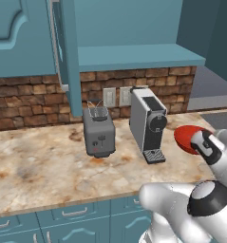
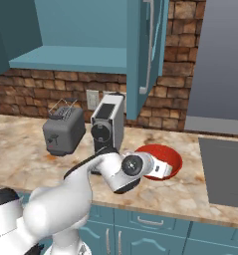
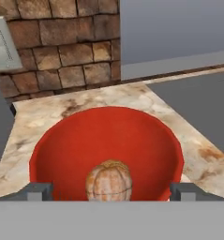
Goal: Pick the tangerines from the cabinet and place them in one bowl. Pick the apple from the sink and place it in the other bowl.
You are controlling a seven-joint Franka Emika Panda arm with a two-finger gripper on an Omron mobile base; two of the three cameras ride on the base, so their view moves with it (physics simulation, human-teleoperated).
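Red bowl [image 3: 106, 140]: stands on the marbled counter [image 1: 39, 166], just right of the coffee machine [image 1: 148, 123], near the counter's right end; partly hidden behind the arm in both base views.

Tangerine [image 3: 109, 180]: one pale tan fruit with a browner top, inside the red bowl, low against its near wall, midway between the two fingertips in the hand view. Whether the fingers touch it cannot be told; it appears to lie free.

Gripper [image 3: 111, 191]: hangs over the bowl's near rim, jaws spread wide, clamping nothing.

Cabinet [image 1: 138, 57]: door swung open, teal shelf above the toaster [image 1: 98, 130] and the coffee machine. No second fruit can be made out on the shelf from these angles.

Risks, as judgement:
- Fingertips sit low beside the rim; a sideways pull-out could catch the bowl wall and drag or tip it, rolling the fruit out.
- A lift that brushes the tangerine could knock it over the edge.
- The swing back to the shelf passes the open door and the coffee machine; either could be struck.
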